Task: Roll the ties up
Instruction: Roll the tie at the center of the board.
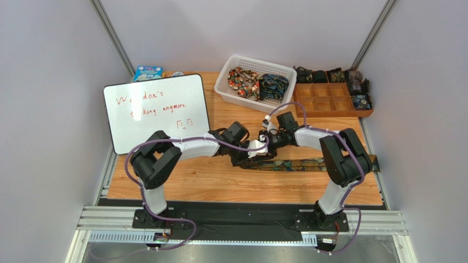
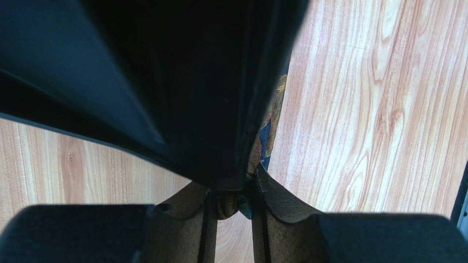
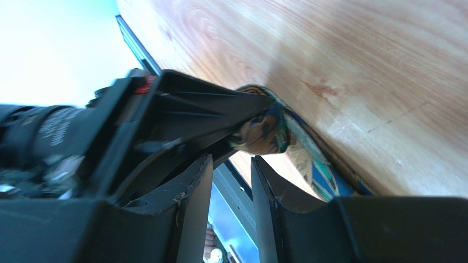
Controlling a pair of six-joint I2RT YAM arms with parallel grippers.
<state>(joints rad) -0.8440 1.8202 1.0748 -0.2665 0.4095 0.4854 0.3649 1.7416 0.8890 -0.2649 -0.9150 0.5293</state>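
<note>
A dark paisley tie point(image 1: 313, 163) lies flat along the table's front, running right from where my two grippers meet. My left gripper point(image 2: 233, 193) is shut on the tie's small rolled end point(image 2: 237, 204); more of the tie point(image 2: 270, 123) runs up past its fingertips. In the right wrist view that rolled end point(image 3: 261, 132) sits just beyond my right gripper point(image 3: 232, 162), pinched by the left fingers point(image 3: 209, 109). My right gripper is open by a narrow gap with nothing between its jaws. In the top view the left gripper point(image 1: 248, 154) and right gripper point(image 1: 267, 141) almost touch.
A white slotted basket point(image 1: 230, 93) at the back holds two bunched ties point(image 1: 244, 81). A brown wooden compartment tray point(image 1: 329, 101) at back right holds several rolled ties point(image 1: 357, 85). A whiteboard point(image 1: 156, 109) lies at the left. The tie's far end reaches the table's right edge.
</note>
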